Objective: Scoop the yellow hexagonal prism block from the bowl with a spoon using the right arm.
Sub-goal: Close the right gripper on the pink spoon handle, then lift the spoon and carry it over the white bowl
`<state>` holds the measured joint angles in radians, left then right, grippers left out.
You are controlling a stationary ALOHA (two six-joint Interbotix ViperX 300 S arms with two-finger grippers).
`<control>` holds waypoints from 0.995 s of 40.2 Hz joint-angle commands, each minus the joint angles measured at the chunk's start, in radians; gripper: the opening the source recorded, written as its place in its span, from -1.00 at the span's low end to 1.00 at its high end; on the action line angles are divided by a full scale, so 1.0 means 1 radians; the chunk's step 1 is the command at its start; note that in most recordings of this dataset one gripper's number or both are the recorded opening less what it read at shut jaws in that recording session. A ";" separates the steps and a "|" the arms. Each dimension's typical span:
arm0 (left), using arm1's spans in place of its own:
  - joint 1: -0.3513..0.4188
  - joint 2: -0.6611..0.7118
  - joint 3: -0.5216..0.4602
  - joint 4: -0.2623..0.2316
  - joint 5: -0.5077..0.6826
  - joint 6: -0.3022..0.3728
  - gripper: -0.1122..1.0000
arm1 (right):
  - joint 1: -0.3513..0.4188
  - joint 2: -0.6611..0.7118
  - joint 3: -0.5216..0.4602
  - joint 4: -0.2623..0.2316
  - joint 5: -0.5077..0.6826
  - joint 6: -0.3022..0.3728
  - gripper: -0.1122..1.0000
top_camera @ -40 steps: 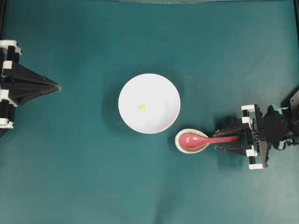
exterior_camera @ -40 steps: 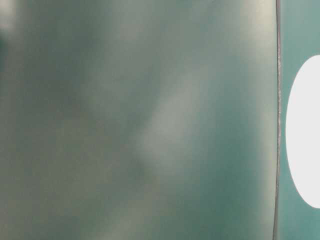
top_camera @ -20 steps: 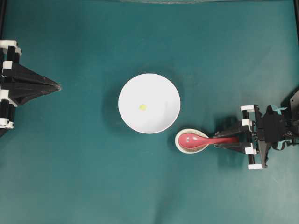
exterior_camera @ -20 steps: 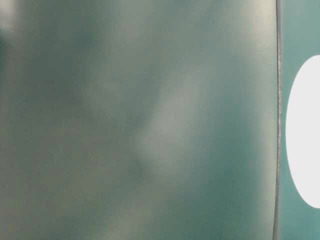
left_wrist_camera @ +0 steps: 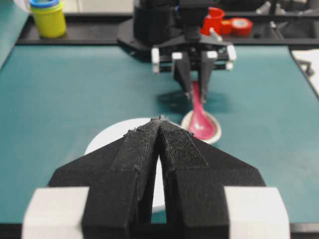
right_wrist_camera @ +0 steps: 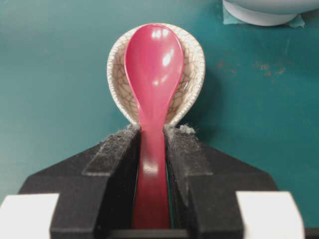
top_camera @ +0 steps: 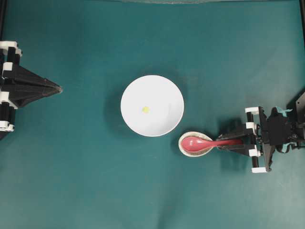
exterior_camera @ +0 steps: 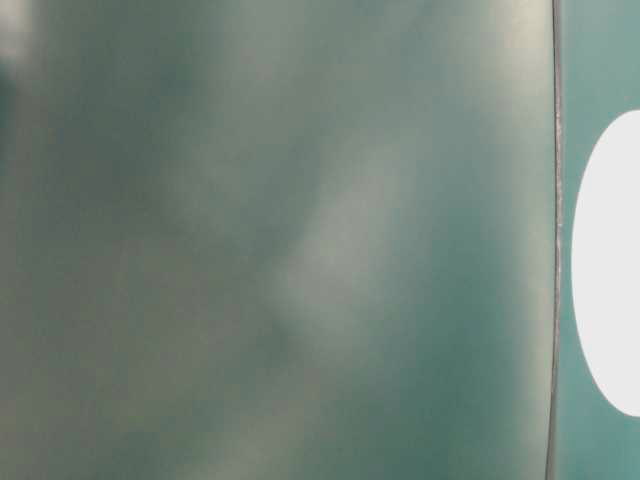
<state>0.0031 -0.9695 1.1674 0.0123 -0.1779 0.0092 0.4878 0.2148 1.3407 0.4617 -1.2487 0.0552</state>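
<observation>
Closing since earlier, the black right gripper (right_wrist_camera: 153,149) clamped the glossy red-pink spoon's (right_wrist_camera: 152,69) handle near the tabletop's right edge; the left gripper (left_wrist_camera: 158,124) stayed shut.

Overhead straight down; right wrist view low, close, left wrist view higher, farther off (both sharing the spoon (right_wrist_camera: 152,74)).

Spoon (right_wrist_camera: 152,74): glossy red-pink, head lying in the rest, handle running straight down toward the camera.
Rest (right_wrist_camera: 192,74): speckled beige with a crackle pattern, teardrop-shaped, its rim showing on both sides of the spoon's head.
Right gripper (right_wrist_camera: 152,137): both black padded fingers (right_wrist_camera: 117,164) pressed against the handle's sides, just below the rest's edge.
Bowl (right_wrist_camera: 261,12): white, only its base in view at the top right, well apart from the rest.
Table (right_wrist_camera: 55,74): teal, faintly scuffed near the bowl.
</observation>
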 commanded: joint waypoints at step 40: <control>0.000 -0.003 -0.028 0.003 -0.009 0.000 -0.79 | -0.156 -0.514 -0.120 0.000 0.554 -0.175 -0.37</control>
<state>0.0015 -0.9741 1.1674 0.0123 -0.1764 0.0092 0.3636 -0.2608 1.2625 0.4617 -0.7593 -0.1043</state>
